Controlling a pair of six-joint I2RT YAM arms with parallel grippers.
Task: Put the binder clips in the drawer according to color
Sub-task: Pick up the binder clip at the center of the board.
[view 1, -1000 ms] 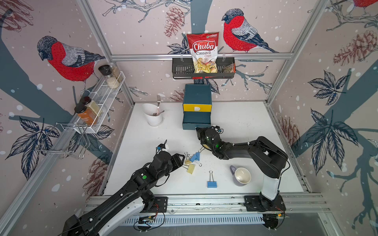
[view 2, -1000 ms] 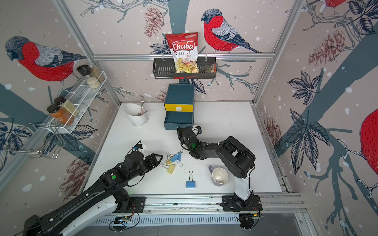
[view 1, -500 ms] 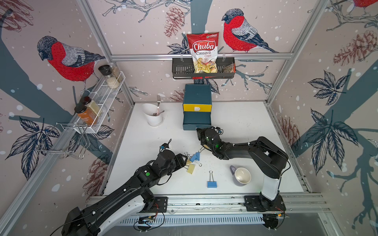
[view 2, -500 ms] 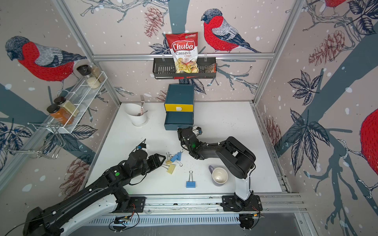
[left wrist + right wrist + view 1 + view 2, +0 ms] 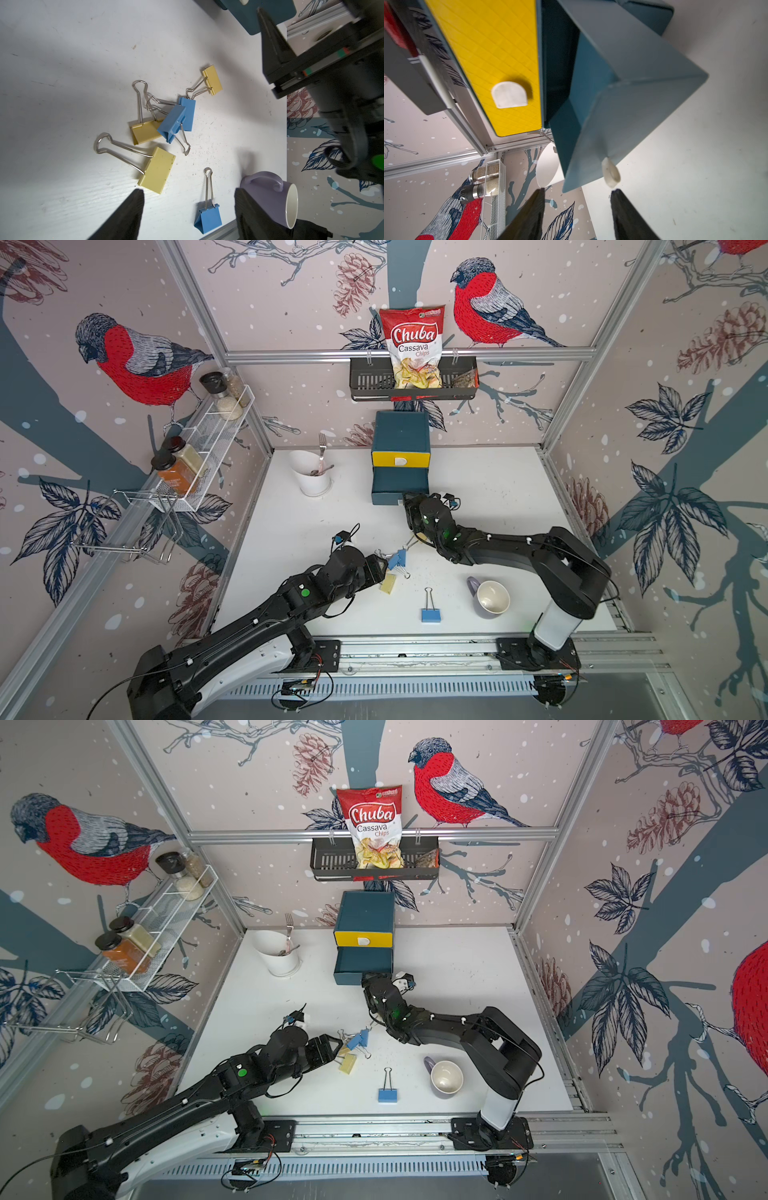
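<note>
The drawer (image 5: 401, 435) is a teal chest at the back with a yellow top front (image 5: 492, 52). A teal drawer below it (image 5: 400, 485) is pulled out. My right gripper (image 5: 577, 191) is open just in front of that drawer's white pull tab (image 5: 610, 174), holding nothing. Yellow and blue binder clips (image 5: 173, 122) lie tangled mid-table. One yellow clip (image 5: 158, 170) lies nearest my open, empty left gripper (image 5: 188, 192). A small yellow clip (image 5: 213, 80) lies apart from the tangle. A lone blue clip (image 5: 431, 614) stands near the front edge.
A purple mug (image 5: 490, 599) stands upright at the front right, close to the right arm. A white cup with a fork (image 5: 313, 479) stands left of the chest. A black basket with a chips bag (image 5: 413, 381) hangs above it. A wire spice rack (image 5: 208, 439) lines the left wall.
My right gripper has gone from shut to open at the pull tab. My left arm has reached a little further toward the tangled clips.
</note>
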